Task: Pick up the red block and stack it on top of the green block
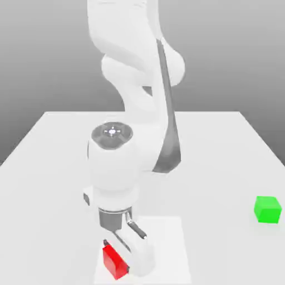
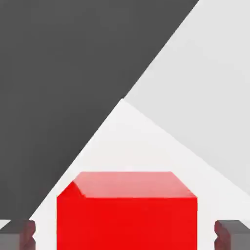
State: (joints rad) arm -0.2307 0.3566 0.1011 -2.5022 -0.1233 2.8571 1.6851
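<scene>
The gripper [image 1: 123, 257] straddles the red block [image 1: 115, 261] near the table's [image 1: 222, 145] front edge, jaws wide with a gap either side (not yet gripping), the green block [image 1: 268, 209] well apart toward the exterior view's right edge.

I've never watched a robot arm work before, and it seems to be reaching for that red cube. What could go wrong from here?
Two risks, as I judge it.

The fingers sit either side of the red block with gaps showing, so nothing grips it yet; an uneven close might nudge or twist it.

The red block lies far from the green block, which sits toward the exterior view's right across the table. A weak grip could drop it during that carry.
</scene>
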